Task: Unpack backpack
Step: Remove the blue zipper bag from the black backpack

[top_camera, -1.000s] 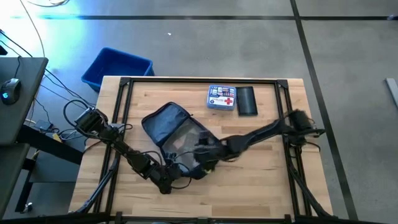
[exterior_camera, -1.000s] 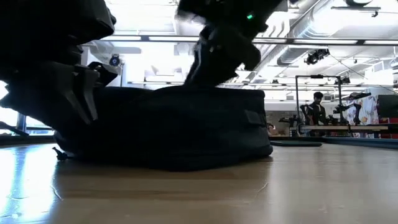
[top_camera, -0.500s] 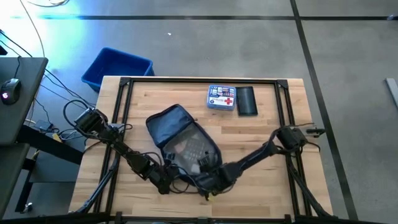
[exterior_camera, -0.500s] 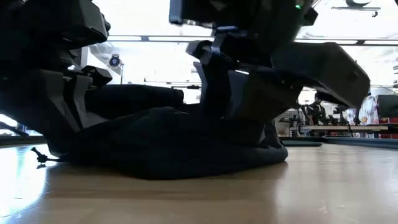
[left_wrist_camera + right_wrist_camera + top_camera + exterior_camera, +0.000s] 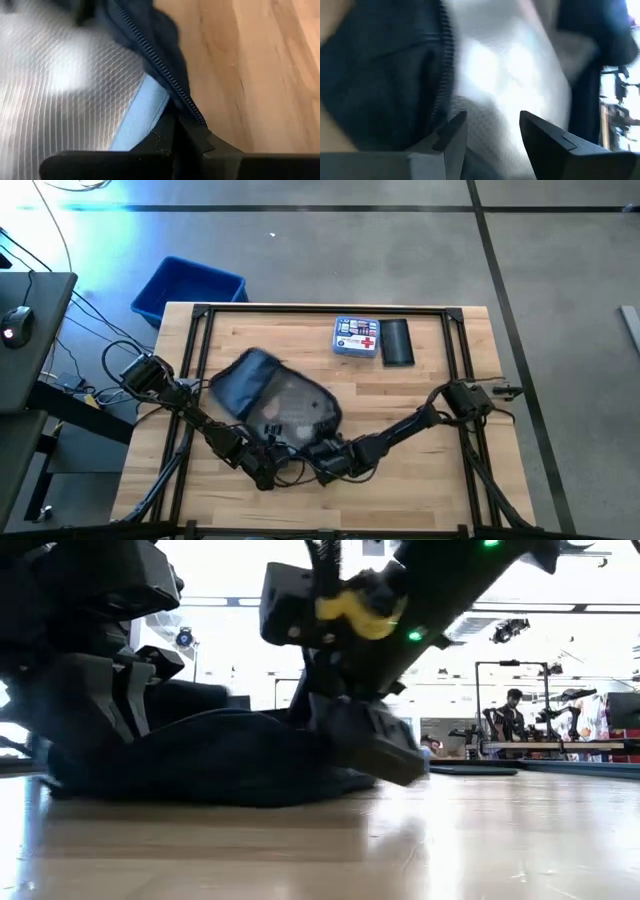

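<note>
The dark navy backpack (image 5: 275, 395) lies flat on the wooden table (image 5: 430, 480), unzipped, with its pale grey mesh lining (image 5: 60, 100) showing. My left gripper (image 5: 265, 472) is shut on the backpack's near rim. My right gripper (image 5: 325, 463) stands low at the same near rim, just right of the left one. Its fingers are apart in the right wrist view, with the mesh lining (image 5: 505, 75) behind the gap. The low view shows the backpack (image 5: 200, 760) slumped between both arms. My left gripper pinches the backpack's zipper edge (image 5: 192, 117) between its two fingers, beside the light blue trim. It slants down at the near rim, and the backpack rests on the table. My right gripper has one finger (image 5: 452, 132) by the zipper and one over the lining; whether they touch, I cannot tell.
A first-aid kit (image 5: 357, 338) and a flat black pouch (image 5: 398, 342) lie side by side at the table's far edge. A blue bin (image 5: 188, 288) stands on the floor beyond the far left corner. Bare wood lies right of the backpack.
My right gripper has come down from over the backpack's middle and slightly toward the table's near edge, rolling as it went, and now sits at the near rim. The backpack has sagged flatter and its far end has swung toward the table's left.
</note>
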Action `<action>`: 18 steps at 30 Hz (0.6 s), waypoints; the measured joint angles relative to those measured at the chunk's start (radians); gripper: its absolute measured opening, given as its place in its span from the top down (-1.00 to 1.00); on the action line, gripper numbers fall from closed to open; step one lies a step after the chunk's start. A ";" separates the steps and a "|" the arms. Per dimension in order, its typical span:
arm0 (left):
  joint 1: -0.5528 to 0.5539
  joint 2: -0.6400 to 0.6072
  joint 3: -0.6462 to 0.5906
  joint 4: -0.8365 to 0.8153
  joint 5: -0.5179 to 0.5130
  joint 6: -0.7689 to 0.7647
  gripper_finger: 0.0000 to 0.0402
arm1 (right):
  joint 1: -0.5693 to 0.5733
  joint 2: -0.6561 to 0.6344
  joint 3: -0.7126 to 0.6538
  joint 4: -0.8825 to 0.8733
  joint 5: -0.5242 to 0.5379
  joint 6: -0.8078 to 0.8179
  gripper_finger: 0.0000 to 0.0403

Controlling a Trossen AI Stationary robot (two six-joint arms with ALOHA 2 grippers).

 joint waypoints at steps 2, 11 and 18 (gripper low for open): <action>0.000 0.000 0.000 0.002 0.003 0.005 1.00 | -0.023 0.000 0.000 0.028 -0.016 -0.021 0.18; 0.000 0.000 0.000 -0.002 0.005 0.007 1.00 | -0.118 -0.003 0.001 0.058 -0.357 -0.070 0.18; -0.009 0.000 0.000 0.000 -0.044 0.037 1.00 | -0.089 -0.055 0.000 0.038 -0.216 -0.035 0.18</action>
